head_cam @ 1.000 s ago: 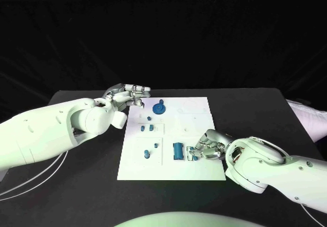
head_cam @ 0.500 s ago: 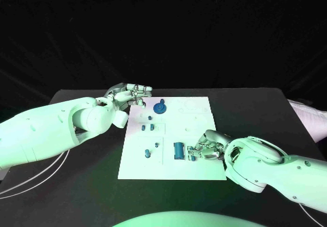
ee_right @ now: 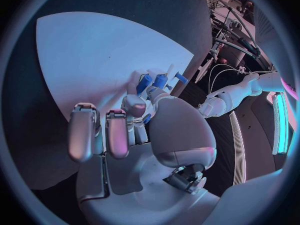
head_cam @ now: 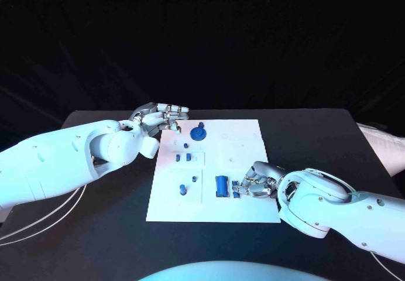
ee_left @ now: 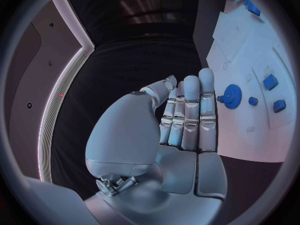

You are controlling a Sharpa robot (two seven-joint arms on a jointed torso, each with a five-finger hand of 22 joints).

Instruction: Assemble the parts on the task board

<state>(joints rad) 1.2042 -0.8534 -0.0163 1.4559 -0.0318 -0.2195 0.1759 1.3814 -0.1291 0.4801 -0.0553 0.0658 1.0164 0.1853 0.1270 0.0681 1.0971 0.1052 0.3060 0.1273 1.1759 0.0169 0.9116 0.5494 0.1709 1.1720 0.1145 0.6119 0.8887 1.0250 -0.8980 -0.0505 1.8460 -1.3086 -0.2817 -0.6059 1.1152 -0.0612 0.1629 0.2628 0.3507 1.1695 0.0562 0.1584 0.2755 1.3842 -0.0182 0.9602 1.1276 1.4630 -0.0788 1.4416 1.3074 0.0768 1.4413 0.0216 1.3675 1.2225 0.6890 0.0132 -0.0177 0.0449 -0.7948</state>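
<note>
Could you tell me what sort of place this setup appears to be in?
Probably a robotics lab or demo bench: a black table before a dark backdrop, a white task board carrying small blue parts, and two white robot arms, left hand and right hand, working over it.

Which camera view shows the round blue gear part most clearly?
The left wrist view shows the round blue gear part best: it is large there, its toothed rim is visible, just beyond the left hand. The head view shows it smaller, at the far end of the task board. I cannot find it in the right wrist view.
</note>
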